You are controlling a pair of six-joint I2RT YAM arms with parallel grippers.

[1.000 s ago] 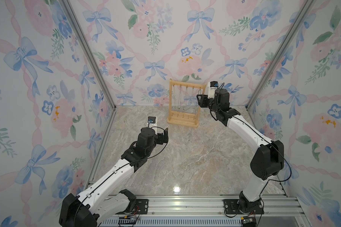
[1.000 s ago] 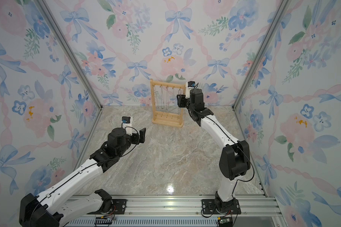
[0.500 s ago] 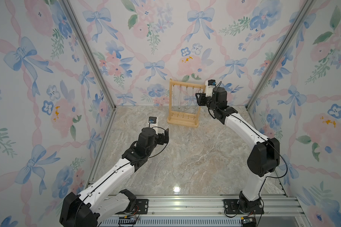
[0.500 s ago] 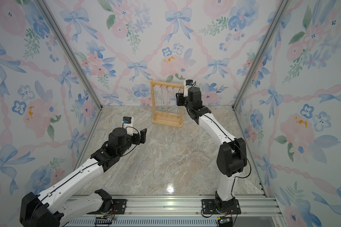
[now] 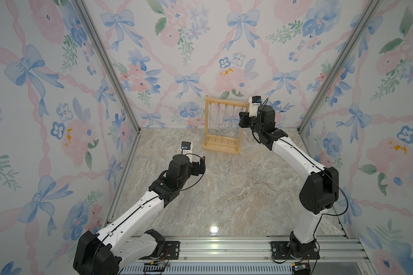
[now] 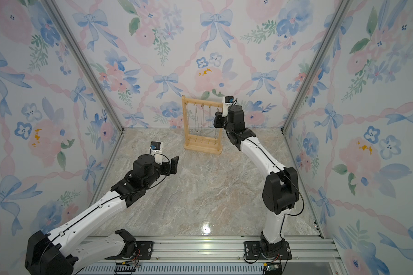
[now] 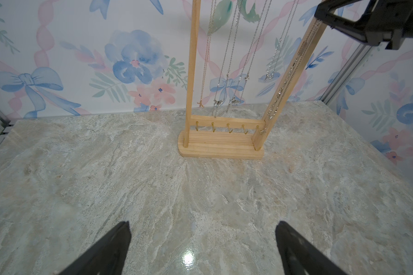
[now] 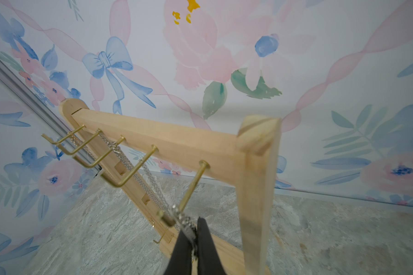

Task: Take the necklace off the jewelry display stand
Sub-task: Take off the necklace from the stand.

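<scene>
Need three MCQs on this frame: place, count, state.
1. Where is the stand? A) near the back wall B) at the front rail C) table centre
2. Gold hooks on its top bar? A) three B) five C) eight
3. State of the right tool? A) wide open B) shut on a necklace C) out of view
1A: its base sits near that wall. 2B: five show in the right wrist view. 3B: it pinches the necklace by the end hook.
</scene>
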